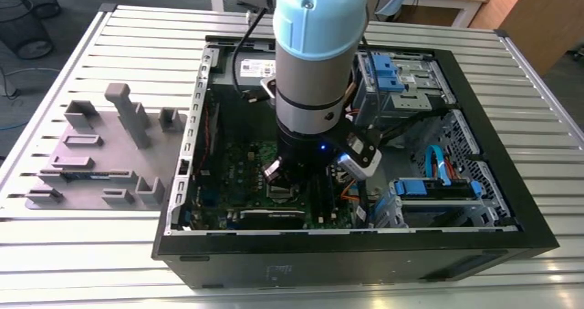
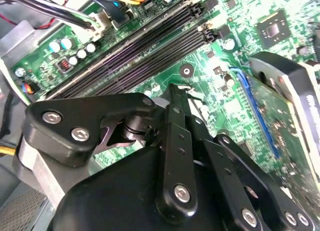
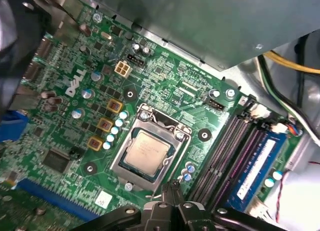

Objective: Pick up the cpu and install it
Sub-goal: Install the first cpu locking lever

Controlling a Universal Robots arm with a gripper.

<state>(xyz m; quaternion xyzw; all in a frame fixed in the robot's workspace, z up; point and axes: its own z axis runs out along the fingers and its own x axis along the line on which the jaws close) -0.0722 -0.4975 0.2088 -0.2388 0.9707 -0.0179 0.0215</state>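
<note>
1. Fingertips of the black linkage gripper (image 3: 172,187) are seen pressed together in the first wrist view, with no gap and nothing held between them; the same narrow, closed tip is seen rising from the black links in the second wrist view (image 2: 175,93).
2. Just beside that tip, the small flat square cpu with a dull silvery metal top (image 3: 145,150) is seen lying flat inside the rectangular metal socket frame (image 3: 176,136), which surrounds it on all sides. Whether the frame's lid is latched cannot be told.
3. Around the socket, the green motherboard (image 3: 165,86) is spread, with a row of small blue-topped capacitors (image 3: 116,127) on one side of the frame and long black memory slots (image 3: 227,151) on the other.
4. In the second wrist view, the same long black slots (image 2: 145,53) are seen past the gripper's links, and a flat card with a grey metal edge (image 2: 295,91) is seen standing on the board.
5. In the exterior view, the pale blue and silver robot arm (image 1: 315,56) is lowered into the open black computer case (image 1: 511,206), which lies on a ribbed metal table (image 1: 91,240).
6. At the exterior view's left, a grey moulded parts holder (image 1: 100,152) is set on the table, apart from the case.
</note>
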